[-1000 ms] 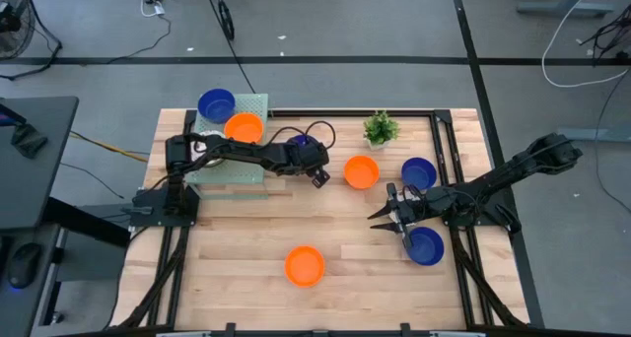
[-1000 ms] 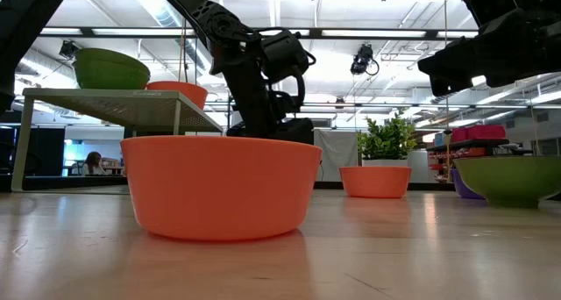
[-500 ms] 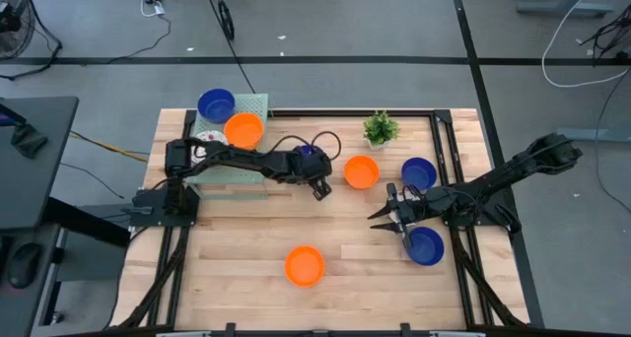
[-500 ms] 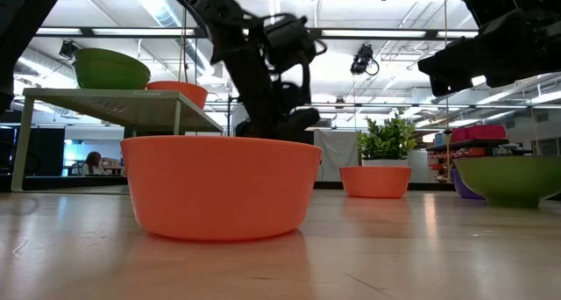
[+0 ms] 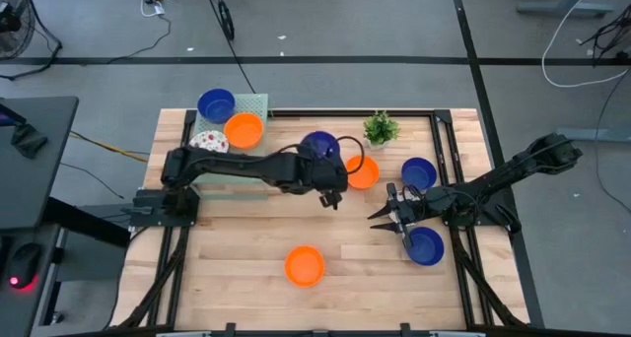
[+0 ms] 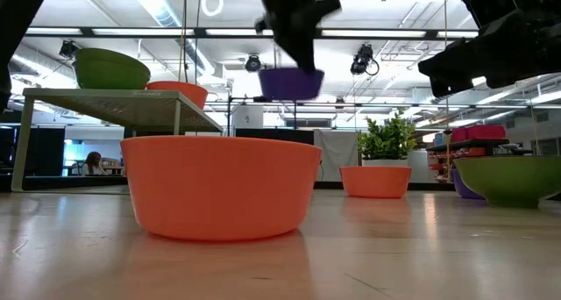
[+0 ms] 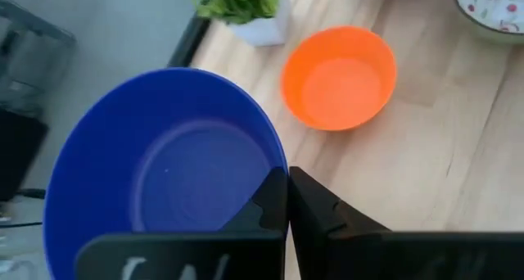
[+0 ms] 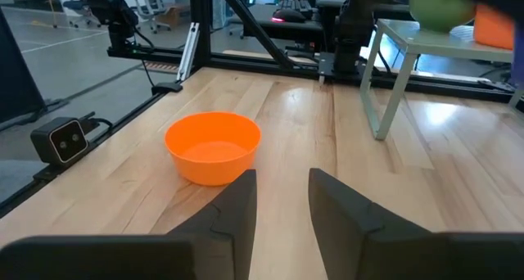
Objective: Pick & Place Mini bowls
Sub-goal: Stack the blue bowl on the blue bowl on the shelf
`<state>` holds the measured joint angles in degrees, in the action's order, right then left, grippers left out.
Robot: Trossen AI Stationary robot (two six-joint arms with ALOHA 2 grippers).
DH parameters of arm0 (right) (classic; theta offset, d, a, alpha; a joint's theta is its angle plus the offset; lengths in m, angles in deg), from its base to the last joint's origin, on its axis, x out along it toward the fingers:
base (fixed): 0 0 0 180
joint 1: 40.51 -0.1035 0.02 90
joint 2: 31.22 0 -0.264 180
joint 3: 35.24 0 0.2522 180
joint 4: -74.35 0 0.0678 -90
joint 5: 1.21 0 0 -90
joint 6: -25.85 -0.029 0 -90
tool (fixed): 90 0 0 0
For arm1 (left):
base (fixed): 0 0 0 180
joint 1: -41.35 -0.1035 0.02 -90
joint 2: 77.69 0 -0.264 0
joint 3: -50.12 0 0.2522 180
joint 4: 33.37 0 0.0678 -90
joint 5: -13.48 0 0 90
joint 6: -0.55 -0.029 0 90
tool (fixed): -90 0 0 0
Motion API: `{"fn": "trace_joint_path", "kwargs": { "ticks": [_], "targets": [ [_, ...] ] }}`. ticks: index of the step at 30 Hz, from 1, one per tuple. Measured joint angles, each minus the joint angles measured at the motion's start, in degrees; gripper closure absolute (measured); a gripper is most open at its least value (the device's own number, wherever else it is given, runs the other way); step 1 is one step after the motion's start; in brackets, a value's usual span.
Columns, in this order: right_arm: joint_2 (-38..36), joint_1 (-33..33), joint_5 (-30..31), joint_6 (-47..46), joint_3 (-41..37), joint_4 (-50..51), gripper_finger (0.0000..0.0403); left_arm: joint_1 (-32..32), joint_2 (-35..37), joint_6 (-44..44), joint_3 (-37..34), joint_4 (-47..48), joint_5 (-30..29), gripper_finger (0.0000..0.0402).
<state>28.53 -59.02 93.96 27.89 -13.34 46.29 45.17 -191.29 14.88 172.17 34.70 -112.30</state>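
A: How much open room is there around the bowls?

B: In the high view the bare wood in the lower left of the table (image 5: 227,248) is free; only one orange bowl (image 5: 305,265) sits near the lower middle. The right side is crowded: a potted plant (image 5: 381,129), a second orange bowl (image 5: 363,171) and two blue bowls (image 5: 419,171) (image 5: 426,245) lie close together, the lower one near the table's right edge.

A: And the grippers?

B: The left gripper (image 5: 330,191) is at centre frame, fingers (image 7: 278,202) pinched tight on the rim of a dark blue bowl (image 7: 164,173), which hangs clear above the table in the low view. The right gripper (image 5: 386,217) hovers between the two blue bowls, fingers parted, holding nothing.

A: What else?

B: A small rack (image 5: 246,105) at upper left carries a blue bowl (image 5: 216,104), an orange bowl (image 5: 244,130) and a speckled white bowl (image 5: 208,141). The floor around is grey, with cables.
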Motion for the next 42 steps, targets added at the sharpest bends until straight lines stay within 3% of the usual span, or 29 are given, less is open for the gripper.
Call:
{"fn": "trace_joint_path", "kwargs": {
  "ticks": [9,15,20,24,31,36,42],
  "targets": [
    [0.00,-0.02,0.00,-0.16,0.00,0.19,0.0289,-2.39,0.08,4.02,16.94,26.33,-5.66,0.0396],
    [0.01,-0.01,0.00,-0.65,0.00,1.11,0.0289,-9.46,4.55,7.56,17.72,35.56,-6.84,0.0398],
    [0.00,-0.02,0.00,-1.60,0.00,1.79,0.0289,-17.18,13.00,7.56,12.34,35.27,-7.90,0.0397],
    [0.01,-0.02,0.00,-1.75,0.00,2.18,0.0289,-23.88,21.46,7.88,3.18,29.95,-7.32,0.0398],
    [0.00,-0.02,0.00,-1.57,0.00,2.01,0.0289,-33.97,34.93,6.14,-18.95,11.49,3.73,0.0398],
    [0.02,-0.02,0.00,-1.17,0.00,1.20,0.0289,-37.76,38.77,6.14,-29.38,5.80,8.11,0.0396],
    [0.00,0.00,0.00,-0.74,0.00,1.09,0.0289,-39.12,38.76,6.05,-34.11,4.24,7.90,0.0397]
  ]
}}
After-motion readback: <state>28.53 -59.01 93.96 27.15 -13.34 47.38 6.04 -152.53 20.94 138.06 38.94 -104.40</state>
